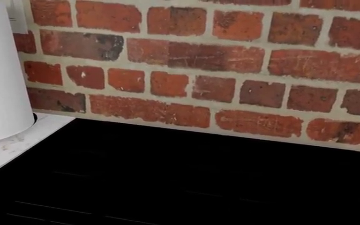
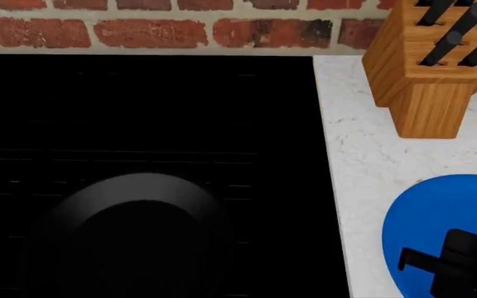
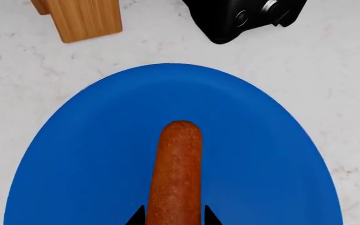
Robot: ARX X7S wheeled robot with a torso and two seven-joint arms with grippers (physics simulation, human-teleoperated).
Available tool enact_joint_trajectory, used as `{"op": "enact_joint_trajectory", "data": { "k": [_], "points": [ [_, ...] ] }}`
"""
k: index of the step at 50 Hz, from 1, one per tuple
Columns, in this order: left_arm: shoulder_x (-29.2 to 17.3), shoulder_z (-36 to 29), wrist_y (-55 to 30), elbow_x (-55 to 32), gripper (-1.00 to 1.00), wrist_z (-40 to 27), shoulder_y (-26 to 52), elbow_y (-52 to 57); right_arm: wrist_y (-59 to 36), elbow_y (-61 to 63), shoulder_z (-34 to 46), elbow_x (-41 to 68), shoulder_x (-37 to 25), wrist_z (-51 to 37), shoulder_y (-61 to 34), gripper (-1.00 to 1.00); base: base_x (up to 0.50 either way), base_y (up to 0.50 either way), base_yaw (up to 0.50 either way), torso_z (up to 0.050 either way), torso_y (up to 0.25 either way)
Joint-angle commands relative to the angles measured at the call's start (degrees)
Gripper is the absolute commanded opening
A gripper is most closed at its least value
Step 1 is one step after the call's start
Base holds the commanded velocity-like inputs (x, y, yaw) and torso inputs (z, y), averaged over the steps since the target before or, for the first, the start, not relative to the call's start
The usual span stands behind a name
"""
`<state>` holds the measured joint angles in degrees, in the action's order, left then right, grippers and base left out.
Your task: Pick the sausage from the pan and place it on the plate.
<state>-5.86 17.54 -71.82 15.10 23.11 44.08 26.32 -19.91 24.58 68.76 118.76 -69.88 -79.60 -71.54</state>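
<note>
Right gripper closed on the sausage, dark fingertips pressed against both of its sides at the near end. Sausage sticks out forward over the middle of the blue plate; can't tell if it touches the plate surface. In the head view the right gripper shows as a dark shape over the plate, low right. Plate sits on the white marble counter, right of the black stovetop. Pan on the stovetop, nothing in the visible part. Further back: wooden knife block, a black appliance, brick wall. Left gripper out of view; left wrist camera shows stovetop, brick, a white object
</note>
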Motion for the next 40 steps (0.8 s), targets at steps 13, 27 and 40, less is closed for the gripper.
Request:
{"op": "enact_joint_trajectory", "data": {
  "k": [13, 27, 40],
  "points": [
    [-0.7, 0.2, -0.1, -1.0, 1.0, -0.6, -1.7, 0.2, 0.0, -0.2, 0.1, -0.8, 0.1, 0.6, 0.5, -1.0, 0.01, 0.0, 0.0, -0.006, 0.0],
    [-0.8, 0.6, 0.3, -1.6, 1.0, -1.1, -2.3, -0.2, 0.9, -0.6, 0.4, -1.1, 0.1, 1.4, 1.6, -1.0, 0.01, 0.0, 0.0, -0.007, 0.0],
    [-0.9, 0.8, 0.7, -2.2, 1.0, -1.5, -3.0, -0.2, 1.7, -0.7, 0.5, -1.3, 0.1, 1.6, 2.3, -1.0, 0.01, 0.0, 0.0, -0.007, 0.0]
  ]
}}
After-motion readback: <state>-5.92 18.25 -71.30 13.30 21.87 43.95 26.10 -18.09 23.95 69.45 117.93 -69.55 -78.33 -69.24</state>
